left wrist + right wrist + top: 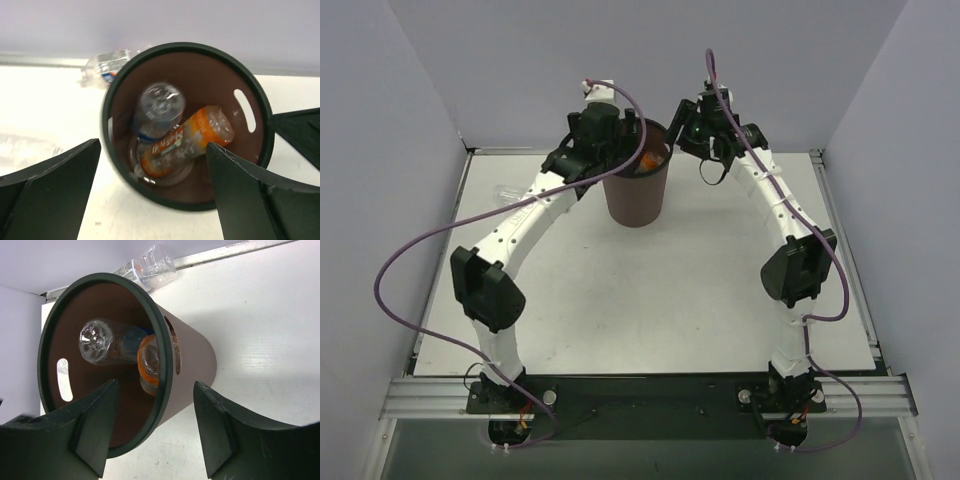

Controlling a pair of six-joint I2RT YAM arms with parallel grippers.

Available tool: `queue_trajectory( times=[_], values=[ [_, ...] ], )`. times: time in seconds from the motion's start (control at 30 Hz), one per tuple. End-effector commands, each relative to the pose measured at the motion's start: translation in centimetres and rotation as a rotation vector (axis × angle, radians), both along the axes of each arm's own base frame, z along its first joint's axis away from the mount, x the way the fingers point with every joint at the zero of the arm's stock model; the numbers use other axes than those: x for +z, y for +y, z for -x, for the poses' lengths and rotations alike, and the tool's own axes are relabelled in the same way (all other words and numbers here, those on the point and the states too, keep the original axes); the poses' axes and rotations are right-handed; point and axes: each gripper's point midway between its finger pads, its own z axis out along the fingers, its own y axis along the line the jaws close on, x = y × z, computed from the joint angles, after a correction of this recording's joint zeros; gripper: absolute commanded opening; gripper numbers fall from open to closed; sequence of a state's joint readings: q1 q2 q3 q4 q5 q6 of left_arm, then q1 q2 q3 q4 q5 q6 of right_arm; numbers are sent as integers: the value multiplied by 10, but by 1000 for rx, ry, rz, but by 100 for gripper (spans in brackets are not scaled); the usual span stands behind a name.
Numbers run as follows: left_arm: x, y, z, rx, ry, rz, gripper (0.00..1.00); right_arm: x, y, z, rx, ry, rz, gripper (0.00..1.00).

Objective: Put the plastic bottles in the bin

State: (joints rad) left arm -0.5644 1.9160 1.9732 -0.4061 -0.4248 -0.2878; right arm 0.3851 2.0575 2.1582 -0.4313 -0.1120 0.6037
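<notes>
From above, the bin (638, 195) stood on the desk (620, 300) toward 12 o'clock, the left tool (623, 138) at its rim's 10 o'clock, the right tool (677, 120) at 2. The left wrist view showed that tool spread wide and empty over an orange bottle (187, 140) and a clear bottle (160, 107) in the bin, a blue-labelled bottle (107, 65) on the desk at 11 o'clock. In the right wrist view its tool gaped less widely, gripping nothing.

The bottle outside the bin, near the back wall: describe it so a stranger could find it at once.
Start at the tall brown bin on the white table. Beside it, toward the back wall, a clear labelled bottle lies on its side. A second clear bottle is outside, farther left; the orange bottle and another clear bottle are in the bin.
</notes>
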Motion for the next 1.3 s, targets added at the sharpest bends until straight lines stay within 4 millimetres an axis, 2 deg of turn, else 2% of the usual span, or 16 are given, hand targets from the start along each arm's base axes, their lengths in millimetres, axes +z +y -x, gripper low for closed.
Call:
queue_trajectory(
  times=[0.0,0.07,0.1,0.17,0.2,0.23,0.3,0.33,0.53,0.6,0.73,0.93,1.03,1.2,1.23,1.27],
  values=[
    [41,73,56,225,39,157,97,5,6,-2,6,-3,-14,56],
    [33,92,66,297,65,229,97,-1,7,-1,7,13,-11,54],
    [24,113,75,350,82,267,97,-5,9,0,10,25,-6,54],
    [15,133,81,395,88,305,97,-13,9,-1,8,42,5,53],
    [9,156,86,446,96,344,97,-16,10,2,10,53,11,51],
    [3,166,89,468,104,357,97,-19,10,2,14,61,14,49],
    [7,185,95,508,82,388,97,-25,10,4,17,79,24,43],
    [-2,199,95,544,83,385,97,-25,9,5,18,81,23,37],
    [-30,243,91,644,128,395,97,-21,7,14,26,91,26,11],
    [-41,251,86,673,149,409,97,-13,5,18,24,79,24,10],
    [-43,267,72,699,133,405,97,0,-2,28,10,66,19,5],
    [-60,282,50,734,156,361,97,22,-5,55,41,64,8,1],
    [-82,288,38,770,191,375,97,24,-11,73,56,68,46,0],
    [-98,288,20,786,211,407,97,18,-14,102,83,95,57,0],
    [-106,288,17,789,225,400,98,24,-13,109,95,83,54,0],
    [-109,287,14,785,231,401,97,16,-12,117,109,97,73,0]
  ],
)
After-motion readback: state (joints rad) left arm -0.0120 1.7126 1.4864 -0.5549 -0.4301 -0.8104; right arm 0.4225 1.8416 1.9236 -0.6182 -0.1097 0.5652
